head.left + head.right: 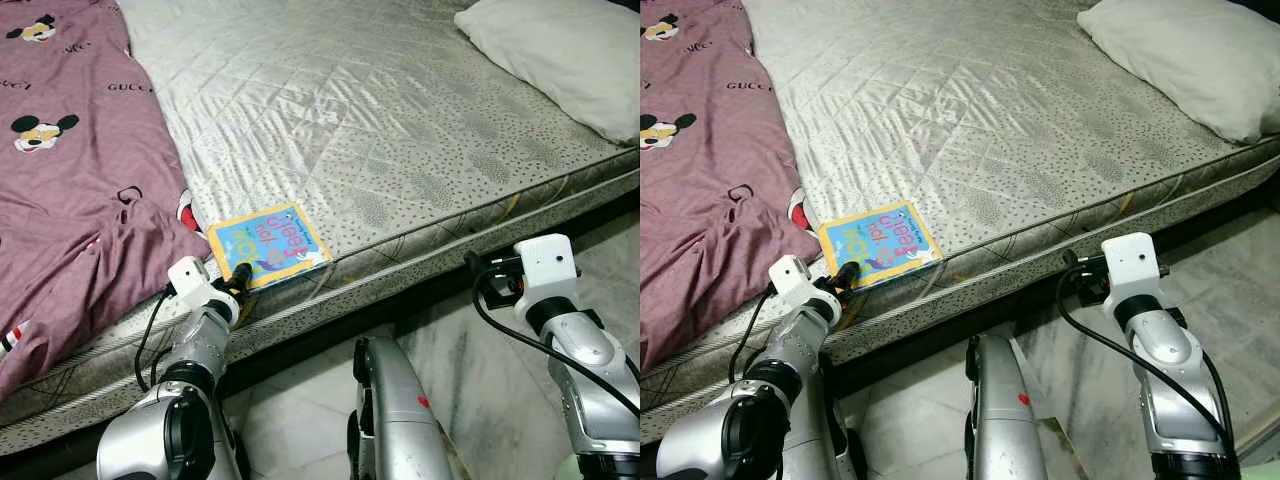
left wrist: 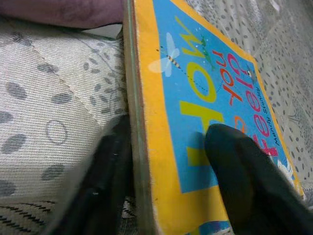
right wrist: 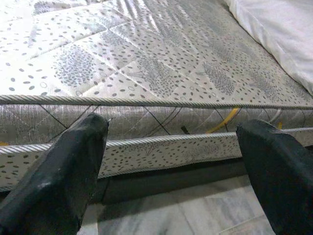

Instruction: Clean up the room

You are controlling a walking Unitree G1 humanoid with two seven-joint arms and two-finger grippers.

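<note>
Book: yellow-bordered, blue cover, flat at the mattress edge beside the purple sheet. Left gripper: open around the book's near edge, one finger on the cover. Right gripper: spread wide, holding nothing, facing the mattress side. Pillow: far corner.

**Left hand partly open, right hand spread**

The left arm reaches forward and up from its silver elbow, wrist cocked. The left hand has its two black fingers apart, one over the top of a thin edge and the other beside it. The right arm stands bent and raised further to the right. The right hand points ahead, its fingers spread wide apart with nothing between them.
</note>
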